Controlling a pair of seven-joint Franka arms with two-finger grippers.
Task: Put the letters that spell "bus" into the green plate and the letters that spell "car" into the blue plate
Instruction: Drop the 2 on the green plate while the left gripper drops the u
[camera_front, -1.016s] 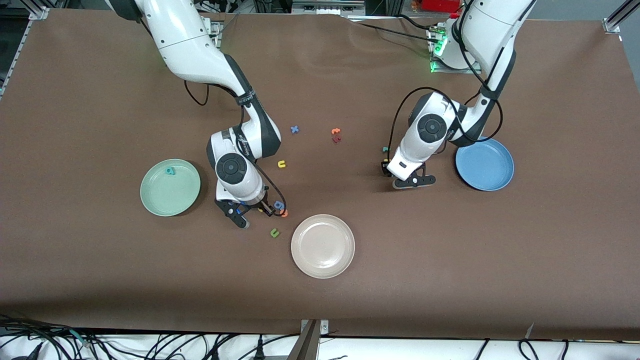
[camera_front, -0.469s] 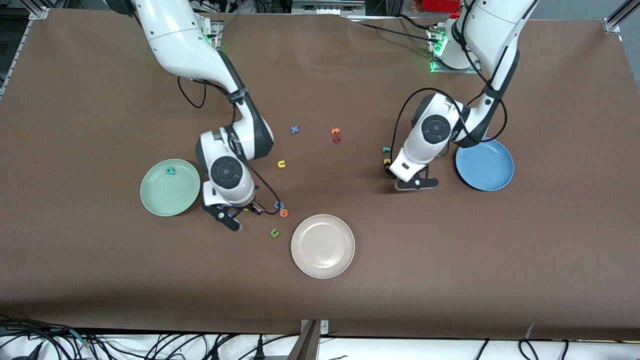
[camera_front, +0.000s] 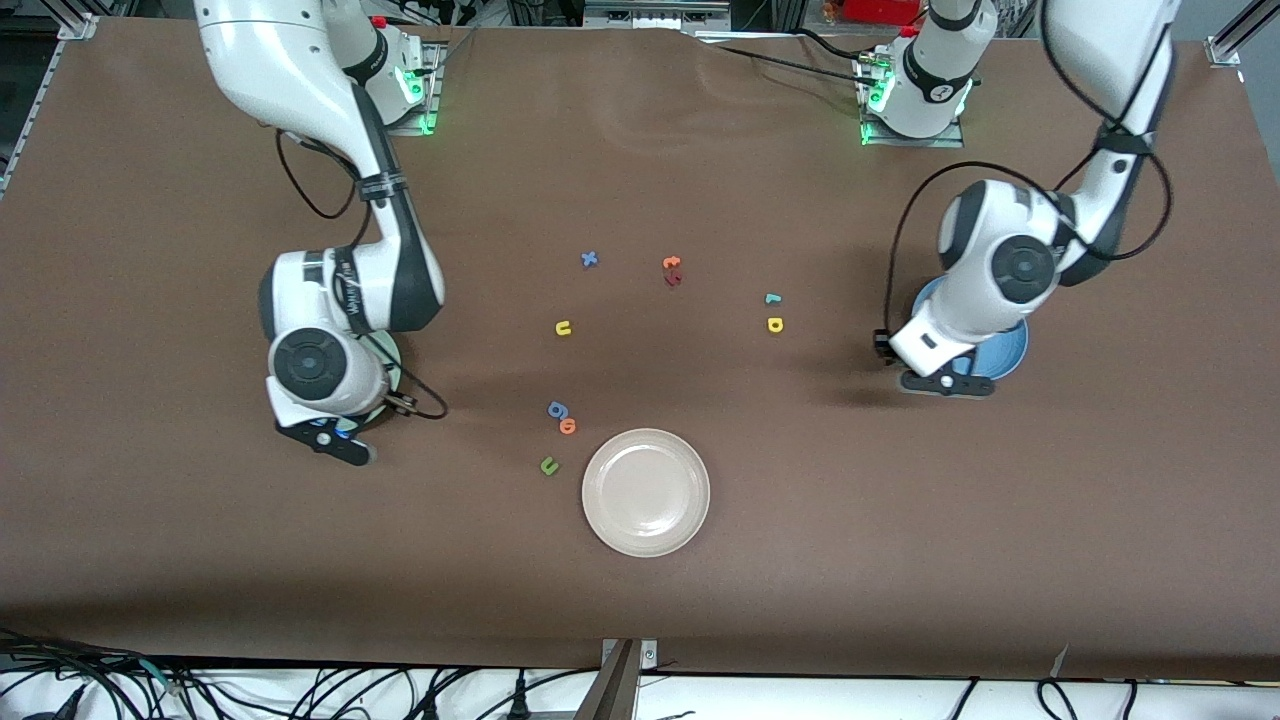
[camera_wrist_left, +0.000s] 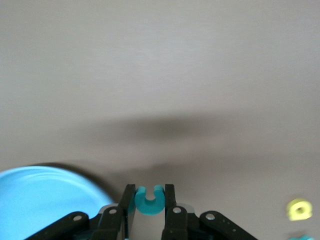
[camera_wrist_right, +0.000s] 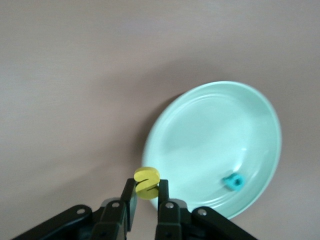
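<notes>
Right wrist view: right hand (camera_wrist_right: 146, 196) clamped on yellow "s" (camera_wrist_right: 146, 182) at green plate (camera_wrist_right: 200, 145) rim, teal "b" (camera_wrist_right: 233, 182) already inside. Left hand (camera_wrist_left: 150, 202) pinching teal "c" (camera_wrist_left: 150, 200) beside blue plate (camera_wrist_left: 45, 200). Next, guessing: shift over plates, release.

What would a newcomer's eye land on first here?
Both arms carry letters: the right gripper holds a yellow "s" at the green plate, which already holds a teal "b". The left gripper holds a teal "c" beside the blue plate.
</notes>
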